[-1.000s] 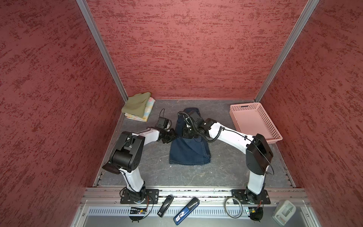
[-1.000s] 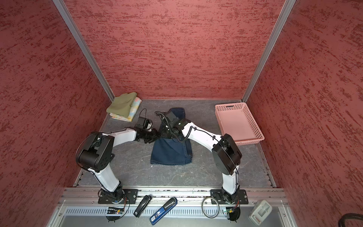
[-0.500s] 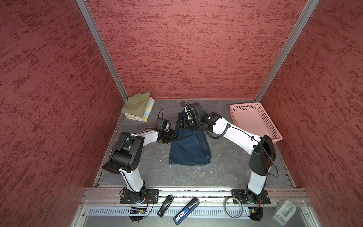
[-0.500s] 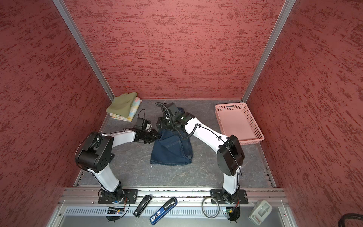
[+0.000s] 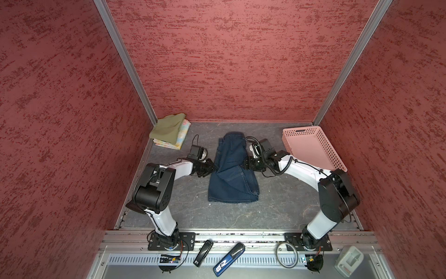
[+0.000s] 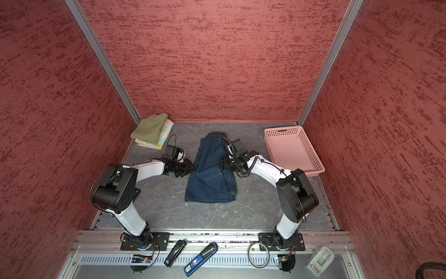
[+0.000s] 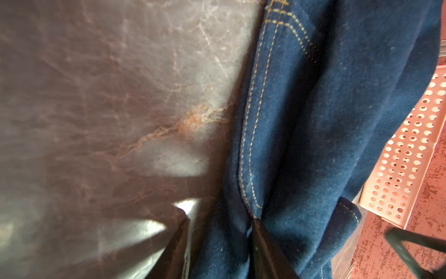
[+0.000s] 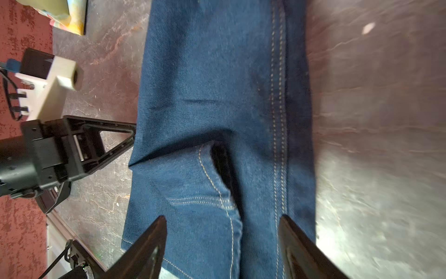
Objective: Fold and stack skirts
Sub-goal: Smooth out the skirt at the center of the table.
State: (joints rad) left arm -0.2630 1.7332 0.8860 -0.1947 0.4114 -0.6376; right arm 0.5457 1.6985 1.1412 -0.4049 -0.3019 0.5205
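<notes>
In the far left corner the olive skirt [image 5: 169, 129] lies folded on the flowered skirt [image 5: 182, 135], a soft flat pile. The left gripper [image 7: 220, 222] stands part open at the edge of the denim skirt [image 5: 231, 178], which lies mid-table: stiff, yellow-stitched, folded lengthwise, flaring toward the hem. The right gripper [image 8: 223, 219] hangs over it, fingers wide, holding nothing. The next move is likely a crosswise fold, needing a fresh grip, then stacking.

Pink perforated basket [image 5: 311, 149] far R corner; black stapler maybe [image 5: 203, 250], blue gadget [image 5: 229, 259], cable loop [image 5: 287, 254] on front rail [image 5: 241, 238]
</notes>
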